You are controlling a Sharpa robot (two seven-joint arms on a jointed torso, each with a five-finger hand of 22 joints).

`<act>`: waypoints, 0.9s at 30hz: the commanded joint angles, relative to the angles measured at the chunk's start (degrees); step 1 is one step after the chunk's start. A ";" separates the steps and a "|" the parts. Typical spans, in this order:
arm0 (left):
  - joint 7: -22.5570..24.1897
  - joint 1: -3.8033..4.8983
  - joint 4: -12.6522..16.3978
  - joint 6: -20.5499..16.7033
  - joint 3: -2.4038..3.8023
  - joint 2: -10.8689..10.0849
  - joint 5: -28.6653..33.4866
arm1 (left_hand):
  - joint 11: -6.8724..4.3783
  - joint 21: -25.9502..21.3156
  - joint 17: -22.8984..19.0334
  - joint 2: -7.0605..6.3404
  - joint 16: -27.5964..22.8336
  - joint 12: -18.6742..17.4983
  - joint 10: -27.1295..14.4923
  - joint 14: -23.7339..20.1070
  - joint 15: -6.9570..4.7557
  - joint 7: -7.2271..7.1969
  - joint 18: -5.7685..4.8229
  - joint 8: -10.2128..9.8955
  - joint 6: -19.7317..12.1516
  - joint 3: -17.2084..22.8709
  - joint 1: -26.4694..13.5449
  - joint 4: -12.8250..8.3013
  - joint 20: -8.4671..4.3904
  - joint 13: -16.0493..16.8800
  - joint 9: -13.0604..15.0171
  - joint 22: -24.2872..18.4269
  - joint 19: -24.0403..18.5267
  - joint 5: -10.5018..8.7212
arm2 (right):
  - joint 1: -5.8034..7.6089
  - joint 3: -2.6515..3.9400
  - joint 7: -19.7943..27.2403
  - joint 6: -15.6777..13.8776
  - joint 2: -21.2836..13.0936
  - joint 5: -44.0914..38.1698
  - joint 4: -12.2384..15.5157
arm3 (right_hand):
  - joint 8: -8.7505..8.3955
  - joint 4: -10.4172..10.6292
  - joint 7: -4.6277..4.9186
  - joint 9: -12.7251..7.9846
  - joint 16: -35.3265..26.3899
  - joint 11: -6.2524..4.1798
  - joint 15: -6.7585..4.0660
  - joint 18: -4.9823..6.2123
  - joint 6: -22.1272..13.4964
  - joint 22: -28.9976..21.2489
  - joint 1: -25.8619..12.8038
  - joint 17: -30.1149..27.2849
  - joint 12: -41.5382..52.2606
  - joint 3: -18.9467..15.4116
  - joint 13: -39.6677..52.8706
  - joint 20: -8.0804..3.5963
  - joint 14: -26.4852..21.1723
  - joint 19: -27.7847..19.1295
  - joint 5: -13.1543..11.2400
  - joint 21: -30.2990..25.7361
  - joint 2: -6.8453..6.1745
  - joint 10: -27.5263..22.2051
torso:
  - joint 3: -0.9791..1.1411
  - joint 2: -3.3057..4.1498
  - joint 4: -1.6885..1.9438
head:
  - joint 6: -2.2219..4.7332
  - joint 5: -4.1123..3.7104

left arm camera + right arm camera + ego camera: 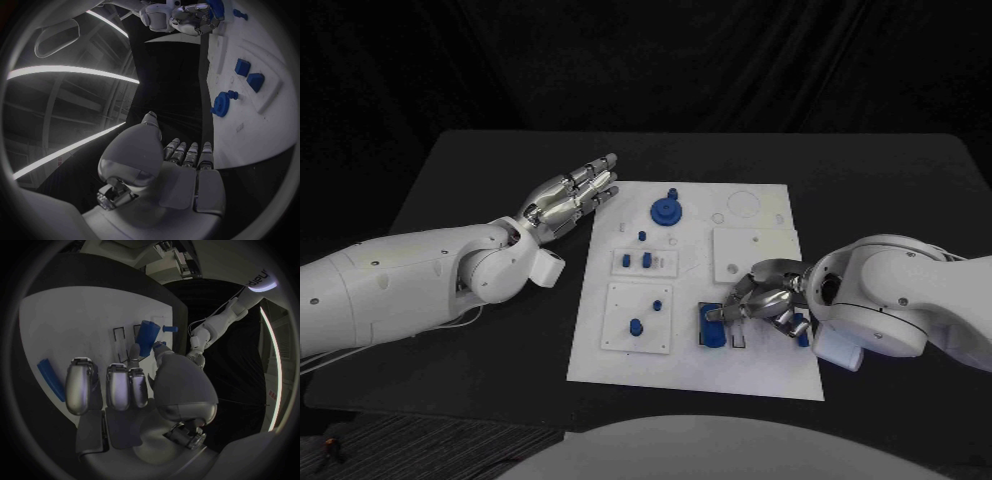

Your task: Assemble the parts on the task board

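Observation:
The white task board (pixel 762 365) lies mid-table. My right hand (pixel 759 298) hovers over its near right part; it holds nothing, its fingers nearly closed above a blue block (pixel 710 328) (pixel 148 335) that lies on the board. A long blue bar (pixel 50 380) (pixel 802 338) lies beside that hand. My left hand (pixel 574 195) (pixel 181 165) is flat and holds nothing, at the board's far left corner. A blue gear (pixel 668 210) (pixel 220 105) stands at the far end.
Two small blue blocks (pixel 639 262) (pixel 248 73), a small peg (pixel 642 236) and an oval blue part (pixel 636 326) sit in the board's left column. A square white inset plate (pixel 754 250) lies just beyond my right hand. Black table (pixel 473 170) surrounds the board.

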 commanded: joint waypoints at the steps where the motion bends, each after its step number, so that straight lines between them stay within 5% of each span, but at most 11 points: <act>1: 0.45 -0.12 0.12 0.80 0.05 0.05 -0.11 | -0.15 -0.19 -0.08 -0.07 -0.21 0.20 0.10 -0.03 0.28 0.25 0.30 0.20 0.00 0.34 0.74 -0.10 0.38 0.04 0.06 -0.09 -0.06 0.26 | -0.43 -0.25 -1.98 1.16 0.02 0.07 0.15 | 0.36 0.18 0.18 -0.06 -0.33 0.32 0.30 0.39 -0.24 11.59 -0.86 1.16 0.15 -0.24 15.09 0.31 3.52 1.10 -0.38 -0.40 -0.25 6.17 | 0.00 0.00 -0.03 | -0.01 0.05; 10: 0.17 -0.13 0.23 1.08 0.05 -0.04 -0.11 | -0.26 -0.19 -0.08 -0.08 -0.21 0.21 0.10 -0.03 0.65 0.40 0.09 0.20 0.04 0.42 0.91 -0.16 0.52 0.04 0.07 -0.09 -0.06 0.46 | -0.46 -0.25 -1.80 0.31 -0.63 0.01 0.56 | 2.63 3.26 -0.08 -0.03 -0.22 0.11 0.13 0.40 -0.90 11.59 -3.14 1.37 0.15 -2.91 15.09 0.16 3.58 1.14 -5.53 -0.53 -0.26 6.17 | 0.03 -0.05 -0.05 | -0.01 0.30; 19: -0.07 -0.16 0.34 1.32 0.05 -0.25 -0.11 | -0.26 -0.19 -0.08 -0.06 -0.21 0.20 0.09 -0.03 0.73 0.43 0.04 0.20 0.05 0.44 0.95 -0.18 0.55 0.04 0.07 -0.09 -0.06 0.51 | -0.22 -0.24 2.88 -3.13 -3.87 -0.57 3.78 | 5.24 2.27 -0.39 0.55 0.09 -0.16 -0.09 0.35 -1.13 11.66 -0.34 2.01 0.15 -3.08 15.09 -0.05 3.72 1.29 -2.98 -0.37 -0.14 6.17 | 0.02 -0.09 0.05 | -0.01 0.43; 23: -0.18 -0.17 0.28 1.39 0.05 -0.30 -0.11 | -0.25 -0.19 -0.08 -0.04 -0.21 0.21 0.09 -0.03 0.82 0.48 -0.01 0.22 0.12 0.47 1.00 -0.19 0.59 0.04 0.08 -0.09 -0.06 0.55 | 0.63 -0.24 5.26 -4.21 -5.57 -2.32 5.71 | 7.45 2.37 -0.64 1.79 0.32 -0.36 -0.25 0.27 -1.48 11.77 0.73 2.44 0.15 -3.38 15.09 -0.19 3.81 1.50 -3.55 0.00 -0.51 6.17 | 0.01 -0.08 -0.01 | -0.01 0.40; 27: -0.32 -0.19 0.16 1.59 0.05 -0.26 -0.11 | -0.21 -0.19 -0.08 -0.06 -0.21 0.22 0.09 -0.03 0.94 0.50 -0.09 0.21 0.08 0.53 1.16 -0.29 0.65 0.04 0.07 -0.09 -0.06 0.71 | 1.24 -0.24 6.93 -4.17 -6.79 -4.67 6.93 | 11.89 3.02 -1.23 4.81 0.82 -0.86 -0.67 0.03 -1.92 12.11 1.66 3.42 0.15 -3.72 15.09 -0.50 4.00 1.99 -4.70 1.07 -0.70 6.17 | -0.01 -0.08 -0.09 | -0.01 0.33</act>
